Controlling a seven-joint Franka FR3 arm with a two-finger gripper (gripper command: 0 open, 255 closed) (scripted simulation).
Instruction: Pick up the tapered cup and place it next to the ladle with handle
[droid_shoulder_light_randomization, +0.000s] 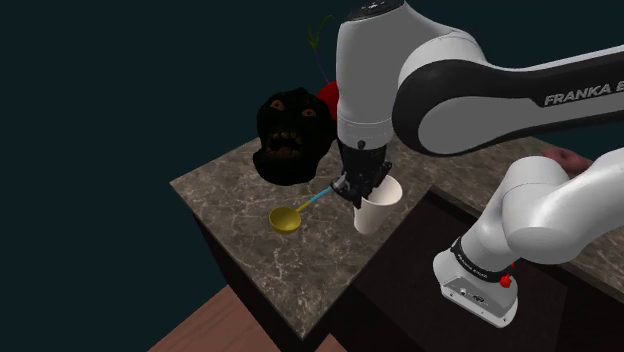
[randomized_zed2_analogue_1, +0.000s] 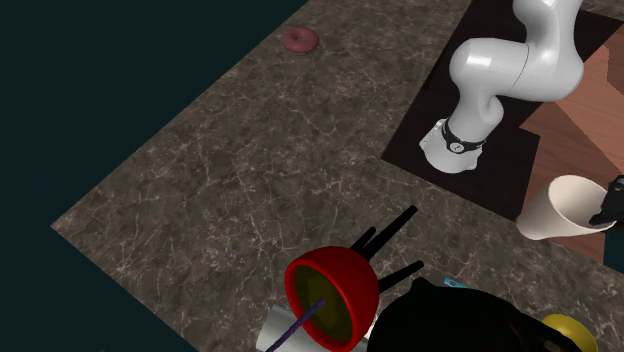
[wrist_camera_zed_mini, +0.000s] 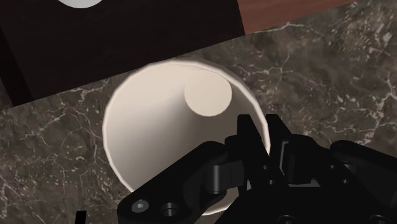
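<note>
The tapered cup (droid_shoulder_light_randomization: 378, 211) is off-white and open-topped. It stands slightly tilted near the marble counter's edge, just to the shoulder view's right of the ladle. My gripper (droid_shoulder_light_randomization: 361, 189) is shut on the cup's rim from above. In the wrist view one finger is inside the cup (wrist_camera_zed_mini: 172, 133) and the other outside, and my gripper (wrist_camera_zed_mini: 266, 145) clasps the wall between them. The ladle has a yellow bowl (droid_shoulder_light_randomization: 285, 220) and a light blue handle (droid_shoulder_light_randomization: 318, 197) that points toward the gripper. In the second exterior view the cup (randomized_zed2_analogue_1: 562, 210) is at the right edge, with the gripper (randomized_zed2_analogue_1: 610, 206) on it.
A black mask-like object (droid_shoulder_light_randomization: 290, 136) sits behind the ladle, with a red bowl (randomized_zed2_analogue_1: 331, 290) beside it. A pink ring (randomized_zed2_analogue_1: 299, 40) lies far off on the marble counter (randomized_zed2_analogue_1: 250, 180). The arm's base (randomized_zed2_analogue_1: 462, 140) stands on a dark stand by the counter. Brown floor (droid_shoulder_light_randomization: 215, 325) lies below.
</note>
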